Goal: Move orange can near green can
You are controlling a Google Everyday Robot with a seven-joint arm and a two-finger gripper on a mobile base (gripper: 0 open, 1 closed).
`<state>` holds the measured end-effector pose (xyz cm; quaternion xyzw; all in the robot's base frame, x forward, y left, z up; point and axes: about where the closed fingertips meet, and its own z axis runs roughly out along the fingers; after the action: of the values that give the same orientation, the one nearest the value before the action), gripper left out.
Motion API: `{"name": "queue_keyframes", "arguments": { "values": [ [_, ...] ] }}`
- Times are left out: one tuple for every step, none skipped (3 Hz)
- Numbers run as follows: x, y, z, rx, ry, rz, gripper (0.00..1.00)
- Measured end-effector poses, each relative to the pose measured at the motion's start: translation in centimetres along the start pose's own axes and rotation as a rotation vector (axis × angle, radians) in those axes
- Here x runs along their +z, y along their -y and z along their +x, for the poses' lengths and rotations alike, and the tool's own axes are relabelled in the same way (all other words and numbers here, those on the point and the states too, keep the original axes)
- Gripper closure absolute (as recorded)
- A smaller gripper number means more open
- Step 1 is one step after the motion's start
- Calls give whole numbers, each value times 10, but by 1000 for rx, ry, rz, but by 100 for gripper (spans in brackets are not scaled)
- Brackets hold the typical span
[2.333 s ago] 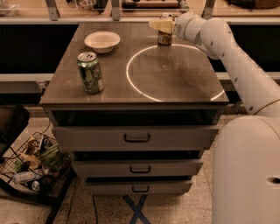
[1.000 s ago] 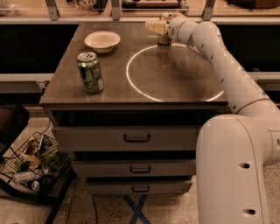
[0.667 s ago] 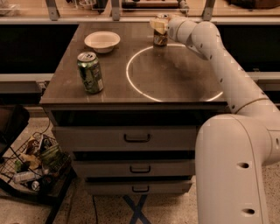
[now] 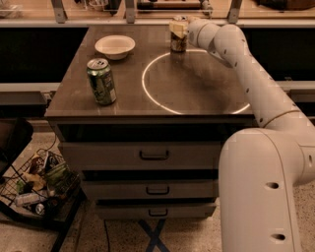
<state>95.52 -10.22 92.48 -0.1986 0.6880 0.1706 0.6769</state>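
Tabletop (image 4: 197, 93) of dull grey-brown fills the middle of the view, marked with a thin white ring (image 4: 143, 81) that covers most of its right half. It tops a cabinet with three drawers (image 4: 154, 155) stacked one under another, each with a small dark handle.

The gripper (image 4: 178, 25) is at the far edge of the table, reached there by the white arm (image 4: 251, 78) that comes in from the right, over the robot's bulky base (image 4: 261, 197). Its jaws are closed on the upper part of the orange can (image 4: 178, 42), which is upright at the far rim of the ring (whether its base touches the surface or hangs just above it, I cannot tell).

The green can (image 4: 102, 81) stands upright near the table's front left, outside the ring and well apart from the orange can. A shallow white bowl (image 4: 114, 47) sits behind it, toward the far left.

Behind the table runs a pale rail (image 4: 74, 22) with metal posts (image 4: 129, 10) rising from it, and dark openings lie below on both sides. The floor (image 4: 98, 236) is speckled and pale, with a blue cross (image 4: 153, 236) marked under the cabinet. A wire basket (image 4: 34, 192) of wrappers and bottles sits at the lower left.
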Motion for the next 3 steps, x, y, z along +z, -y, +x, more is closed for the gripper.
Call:
{"name": "queue_keyframes", "arguments": {
  "values": [
    [1,-4,-2,0,0,-8,100],
    [1,-8,-10,-1,1,-21,100],
    [-24,-20,-60,-15,51,-95,100]
  ]
}}
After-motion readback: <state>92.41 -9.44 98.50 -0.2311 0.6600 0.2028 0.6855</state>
